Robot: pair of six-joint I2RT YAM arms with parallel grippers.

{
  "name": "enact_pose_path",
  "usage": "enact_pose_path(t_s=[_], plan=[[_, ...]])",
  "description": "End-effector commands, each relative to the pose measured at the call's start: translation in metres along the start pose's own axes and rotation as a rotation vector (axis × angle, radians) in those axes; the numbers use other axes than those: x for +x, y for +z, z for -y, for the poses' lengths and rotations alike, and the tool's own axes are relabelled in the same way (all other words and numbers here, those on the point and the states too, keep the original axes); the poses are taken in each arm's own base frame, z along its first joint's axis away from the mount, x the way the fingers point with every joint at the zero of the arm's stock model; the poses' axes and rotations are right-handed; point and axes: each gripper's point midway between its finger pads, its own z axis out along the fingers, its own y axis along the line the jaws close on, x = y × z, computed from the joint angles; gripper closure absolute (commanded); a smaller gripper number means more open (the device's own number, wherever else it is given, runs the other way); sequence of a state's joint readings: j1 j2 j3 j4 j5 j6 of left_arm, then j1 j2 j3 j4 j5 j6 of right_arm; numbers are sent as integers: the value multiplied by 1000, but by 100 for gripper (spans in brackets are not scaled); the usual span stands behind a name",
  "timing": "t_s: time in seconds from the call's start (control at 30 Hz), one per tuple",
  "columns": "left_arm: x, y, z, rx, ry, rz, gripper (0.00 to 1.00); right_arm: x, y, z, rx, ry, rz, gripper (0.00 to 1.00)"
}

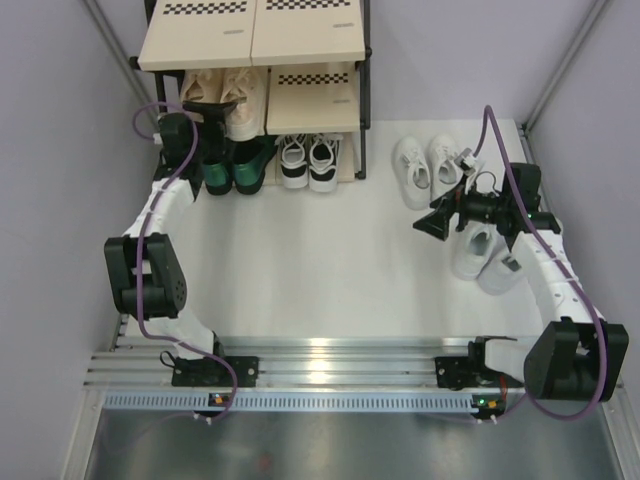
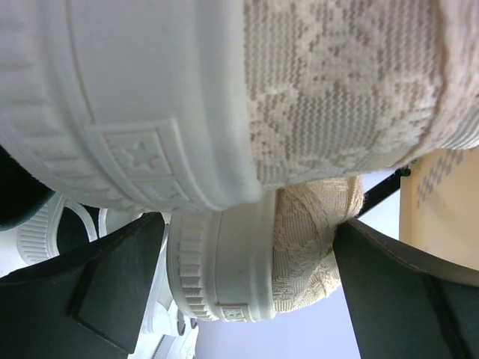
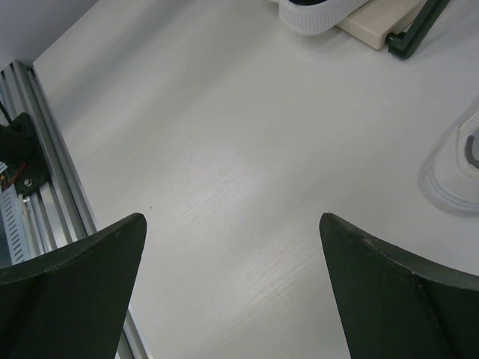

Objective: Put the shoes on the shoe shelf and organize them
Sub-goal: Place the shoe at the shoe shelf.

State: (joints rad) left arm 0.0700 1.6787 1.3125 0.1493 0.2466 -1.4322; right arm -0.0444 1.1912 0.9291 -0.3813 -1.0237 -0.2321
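The shoe shelf [image 1: 250, 35] stands at the back left. A beige sneaker pair [image 1: 228, 95] sits on its middle board, dark green shoes [image 1: 232, 172] and black-and-white sneakers [image 1: 308, 160] on the bottom. My left gripper [image 1: 212, 108] reaches into the middle tier. In the left wrist view its open jaws [image 2: 247, 239] straddle the heel of one beige sneaker [image 2: 299, 254], with the other one [image 2: 337, 90] close above. My right gripper [image 1: 432, 222] hangs open over bare table [image 3: 232, 232], with small white sneakers [image 1: 428, 165] behind and larger pale grey ones [image 1: 485, 255] to its right.
The right half of the middle board [image 1: 312, 100] is bare. The right wrist view shows a shelf foot [image 3: 408, 30] and a sneaker sole [image 3: 314, 15] at the top, a white shoe [image 3: 456, 176] at the right and the aluminium rail [image 3: 45, 172] at the left.
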Motion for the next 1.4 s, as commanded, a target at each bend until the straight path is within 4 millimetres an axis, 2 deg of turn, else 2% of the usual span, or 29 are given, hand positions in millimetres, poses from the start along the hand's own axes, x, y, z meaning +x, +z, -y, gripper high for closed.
enact_pose_path(t_s=[0.0, 0.27, 0.47, 0.7, 0.97, 1.2, 1.37], plan=[[-5, -14, 42, 102, 26, 4, 2, -13, -7, -4, -8, -63, 52, 1], [1, -26, 49, 111, 35, -46, 2, -14, -10, -3, -5, -64, 61, 0], [-4, -37, 57, 130, 59, -50, 2, -14, -10, -3, -5, -63, 63, 1], [-11, -48, 45, 88, 73, -31, 2, -15, -10, -3, -2, -66, 64, 1], [-9, -54, 60, 141, 102, -47, 2, -15, -11, -2, 3, -68, 67, 1], [-9, -53, 39, 82, 86, -50, 2, -15, -13, 0, 9, -67, 69, 0], [-12, -57, 40, 95, 94, -52, 2, -15, -12, 1, 9, -68, 69, 1]])
